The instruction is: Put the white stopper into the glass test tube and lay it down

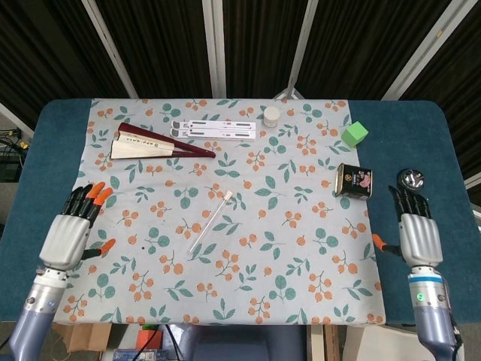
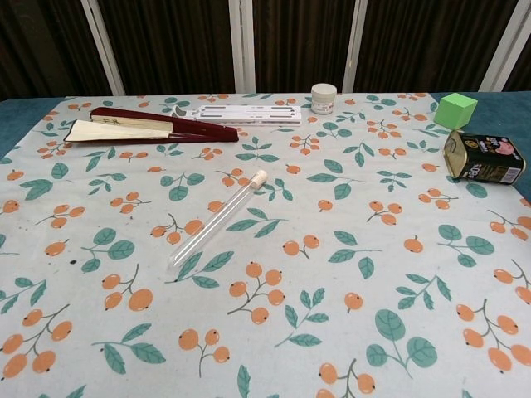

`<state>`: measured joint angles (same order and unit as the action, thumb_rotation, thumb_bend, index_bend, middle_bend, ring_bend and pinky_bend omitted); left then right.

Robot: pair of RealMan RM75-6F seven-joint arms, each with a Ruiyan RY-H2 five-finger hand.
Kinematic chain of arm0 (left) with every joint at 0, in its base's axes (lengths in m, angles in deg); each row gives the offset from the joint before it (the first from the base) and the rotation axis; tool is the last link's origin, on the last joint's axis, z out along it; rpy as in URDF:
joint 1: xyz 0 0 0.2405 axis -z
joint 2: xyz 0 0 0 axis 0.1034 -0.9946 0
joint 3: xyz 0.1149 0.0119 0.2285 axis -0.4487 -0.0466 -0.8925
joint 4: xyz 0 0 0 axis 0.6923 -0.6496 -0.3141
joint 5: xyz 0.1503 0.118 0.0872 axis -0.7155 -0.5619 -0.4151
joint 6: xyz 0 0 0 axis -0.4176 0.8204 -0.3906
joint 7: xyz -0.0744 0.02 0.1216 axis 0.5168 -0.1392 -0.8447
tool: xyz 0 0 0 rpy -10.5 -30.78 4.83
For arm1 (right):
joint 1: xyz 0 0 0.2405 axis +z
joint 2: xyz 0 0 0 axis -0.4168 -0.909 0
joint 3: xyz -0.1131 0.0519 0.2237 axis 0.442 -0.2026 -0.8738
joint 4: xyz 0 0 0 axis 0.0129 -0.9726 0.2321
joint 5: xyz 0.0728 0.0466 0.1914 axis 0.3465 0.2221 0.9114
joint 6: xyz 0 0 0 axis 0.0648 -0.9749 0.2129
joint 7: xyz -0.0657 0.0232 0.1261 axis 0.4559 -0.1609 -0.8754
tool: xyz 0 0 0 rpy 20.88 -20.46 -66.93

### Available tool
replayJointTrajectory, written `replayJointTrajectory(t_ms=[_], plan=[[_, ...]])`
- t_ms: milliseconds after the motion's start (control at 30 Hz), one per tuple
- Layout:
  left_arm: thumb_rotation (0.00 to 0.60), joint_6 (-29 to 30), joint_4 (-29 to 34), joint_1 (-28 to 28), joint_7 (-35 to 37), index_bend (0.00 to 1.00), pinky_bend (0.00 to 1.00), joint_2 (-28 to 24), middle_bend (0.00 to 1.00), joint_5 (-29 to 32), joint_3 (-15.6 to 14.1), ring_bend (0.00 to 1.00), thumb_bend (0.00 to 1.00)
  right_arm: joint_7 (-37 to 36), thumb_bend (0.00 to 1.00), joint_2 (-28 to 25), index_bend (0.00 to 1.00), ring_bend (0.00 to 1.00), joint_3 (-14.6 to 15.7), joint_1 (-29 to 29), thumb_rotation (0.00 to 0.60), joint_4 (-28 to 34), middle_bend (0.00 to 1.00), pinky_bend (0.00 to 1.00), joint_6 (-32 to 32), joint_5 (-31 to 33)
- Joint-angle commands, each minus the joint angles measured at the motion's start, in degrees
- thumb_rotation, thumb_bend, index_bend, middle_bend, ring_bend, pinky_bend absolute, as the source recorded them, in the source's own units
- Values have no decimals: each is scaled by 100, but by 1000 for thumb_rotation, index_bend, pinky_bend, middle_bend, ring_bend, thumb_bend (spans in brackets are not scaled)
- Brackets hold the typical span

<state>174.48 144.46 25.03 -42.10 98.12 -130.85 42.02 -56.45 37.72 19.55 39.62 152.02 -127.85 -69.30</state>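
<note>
The glass test tube (image 1: 208, 223) (image 2: 214, 225) lies flat on the floral cloth near the middle of the table, with the white stopper (image 1: 227, 195) (image 2: 259, 177) seated in its far end. My left hand (image 1: 69, 232) hovers at the table's left edge, fingers spread, holding nothing. My right hand (image 1: 415, 232) is at the front right past the cloth's edge, fingers apart and empty. Both hands are far from the tube and show only in the head view.
A folded red fan (image 1: 158, 144) (image 2: 149, 128) and a white slotted rack (image 1: 214, 128) (image 2: 241, 113) lie at the back. A small white jar (image 1: 270, 116) (image 2: 323, 98), a green cube (image 1: 355, 133) (image 2: 455, 110), a tin can (image 1: 354, 181) (image 2: 484, 157) and a round metal object (image 1: 411, 180) are to the right.
</note>
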Motion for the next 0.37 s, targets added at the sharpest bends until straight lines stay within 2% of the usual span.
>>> replayJointTrajectory(t_ms=[33,200,367], plan=[[600,649,-213,-596,411,26,0,-280,11,-387,-379,0,83,-404,255,-22,0,0,428,-634,600,-532,0,0,-849,-756],[600,1075,-595,-938,811,25,0,-286,11,-615,-424,0,83,-789,256,253,0,0,489,-881,600,-1164,0,0,-1383,-1304],[600,1074,-847,-1045,1057,12,0,-353,7,-582,-350,0,83,-923,256,404,0,0,472,-947,600,-1488,0,0,-1570,-1584]])
